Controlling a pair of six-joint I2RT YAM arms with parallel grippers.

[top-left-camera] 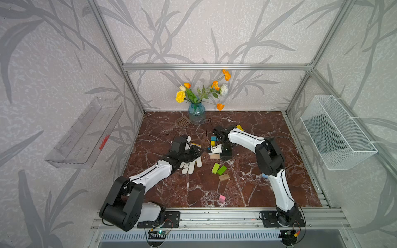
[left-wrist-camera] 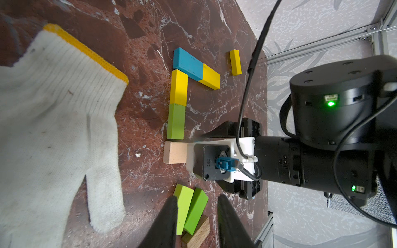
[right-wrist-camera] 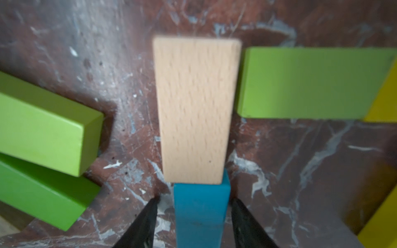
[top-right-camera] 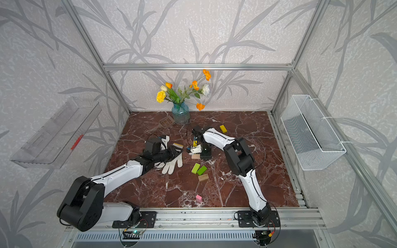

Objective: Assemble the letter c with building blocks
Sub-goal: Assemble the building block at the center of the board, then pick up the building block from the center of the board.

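Note:
In the left wrist view the building blocks lie in an angular row: yellow, blue (left-wrist-camera: pixel 188 63), yellow (left-wrist-camera: pixel 210 78), green (left-wrist-camera: pixel 176 121), plain wood (left-wrist-camera: pixel 174 152). My right gripper (right-wrist-camera: pixel 194 206) points down at the wood block's end, open, with a blue block (right-wrist-camera: pixel 202 214) between its fingers and a gap on each side. The plain wood block (right-wrist-camera: pixel 194 107) abuts that blue one. My left gripper (left-wrist-camera: pixel 197 201) hovers open and empty over the white glove (top-left-camera: pixel 192 166). Two loose green blocks (top-left-camera: pixel 215 168) (top-left-camera: pixel 222 170) and a darker wood one (top-left-camera: pixel 224 177) lie close by.
A pink block (top-left-camera: pixel 222 198) lies near the front edge and a yellow one (top-right-camera: pixel 223 128) behind the right arm. A brown slotted spatula (top-left-camera: pixel 182 122) and a blue vase of flowers (top-left-camera: pixel 196 113) stand at the back. A wire basket (top-left-camera: pixel 337 133) hangs on the right wall.

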